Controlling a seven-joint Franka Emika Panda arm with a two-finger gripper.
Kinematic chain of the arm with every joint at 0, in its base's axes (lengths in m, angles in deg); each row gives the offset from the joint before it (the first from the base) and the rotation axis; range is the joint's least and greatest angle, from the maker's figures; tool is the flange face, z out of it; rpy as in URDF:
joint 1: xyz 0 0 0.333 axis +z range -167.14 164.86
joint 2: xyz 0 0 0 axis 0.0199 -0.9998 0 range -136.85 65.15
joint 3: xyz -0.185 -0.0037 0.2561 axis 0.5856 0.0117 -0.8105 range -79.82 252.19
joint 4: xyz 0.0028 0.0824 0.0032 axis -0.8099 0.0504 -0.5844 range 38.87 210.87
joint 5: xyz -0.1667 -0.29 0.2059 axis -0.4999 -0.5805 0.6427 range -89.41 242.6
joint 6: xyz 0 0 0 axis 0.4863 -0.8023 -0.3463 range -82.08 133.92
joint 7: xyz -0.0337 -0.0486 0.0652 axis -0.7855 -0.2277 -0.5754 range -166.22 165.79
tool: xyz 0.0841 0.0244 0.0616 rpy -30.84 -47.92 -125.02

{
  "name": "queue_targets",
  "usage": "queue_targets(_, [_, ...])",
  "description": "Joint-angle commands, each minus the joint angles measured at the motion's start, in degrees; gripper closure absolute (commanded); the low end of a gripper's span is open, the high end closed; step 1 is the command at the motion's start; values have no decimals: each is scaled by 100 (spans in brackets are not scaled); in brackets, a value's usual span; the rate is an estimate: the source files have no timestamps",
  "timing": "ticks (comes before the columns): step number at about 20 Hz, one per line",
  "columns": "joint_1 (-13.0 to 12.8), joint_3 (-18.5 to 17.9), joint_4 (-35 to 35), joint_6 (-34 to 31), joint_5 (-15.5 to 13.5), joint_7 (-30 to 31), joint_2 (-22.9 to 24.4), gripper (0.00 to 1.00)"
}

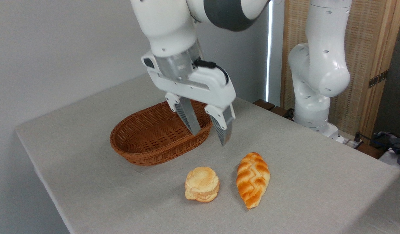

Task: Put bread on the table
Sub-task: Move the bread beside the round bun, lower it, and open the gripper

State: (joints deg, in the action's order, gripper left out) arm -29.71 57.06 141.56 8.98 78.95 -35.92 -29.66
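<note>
The bread, a long braided golden-orange loaf tapering to a point, lies flat on the grey cloth table near its front. My gripper hangs open above the table, up and to the left of the loaf, beside the basket's right rim. Nothing is between its two fingers. There is a clear gap between the gripper and the bread.
A brown oval wicker basket sits behind and left of the loaf; no contents are visible in it. A small round pale-orange bun rests on the cloth just left of the loaf. The arm's white base stands at the table's right rear.
</note>
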Motion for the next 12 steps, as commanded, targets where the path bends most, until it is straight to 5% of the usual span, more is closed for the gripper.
queue_targets(1, [-34, 495, -61, 449, 19, -51, 250, 0])
queue_targets(12, [-17, 496, -70, 512, 89, -349, 550, 0])
